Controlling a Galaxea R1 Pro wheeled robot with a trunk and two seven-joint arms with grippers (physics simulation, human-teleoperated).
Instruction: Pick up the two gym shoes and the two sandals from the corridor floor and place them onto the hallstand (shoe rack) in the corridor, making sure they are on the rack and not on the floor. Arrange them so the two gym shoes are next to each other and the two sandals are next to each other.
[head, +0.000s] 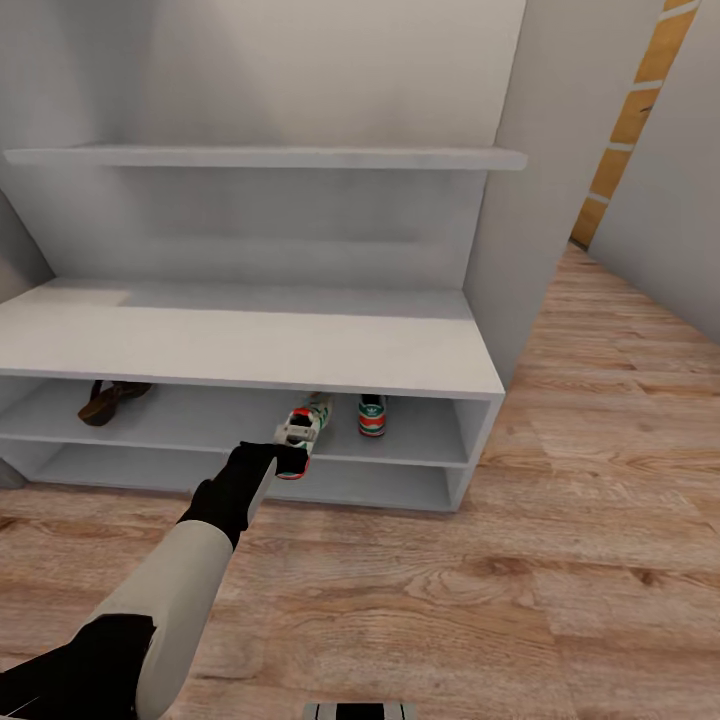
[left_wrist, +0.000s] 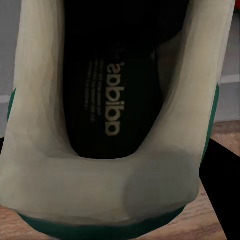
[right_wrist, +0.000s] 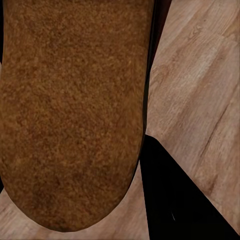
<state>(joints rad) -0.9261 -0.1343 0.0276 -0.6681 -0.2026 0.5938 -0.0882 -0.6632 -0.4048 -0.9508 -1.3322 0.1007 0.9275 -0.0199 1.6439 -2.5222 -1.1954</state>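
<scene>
Left gripper (head: 285, 455) clamped on the white green-striped gym shoe (head: 300, 430) at the pale grey hallstand (head: 250, 350) slot (heel overhanging): early release drops it

Left arm (head: 190, 560) stretches forward and low (white forearm, black wrist), fingers (head: 262, 458) clamped.

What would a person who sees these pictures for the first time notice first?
The eye falls first on the left gripper holding a gym shoe at the front edge of the hallstand's upper shelf slot, beside the second gym shoe already inside. Further left in that slot lies a dark brown sandal. The right wrist view shows, very close, a tan footbed above the wood floor.
</scene>
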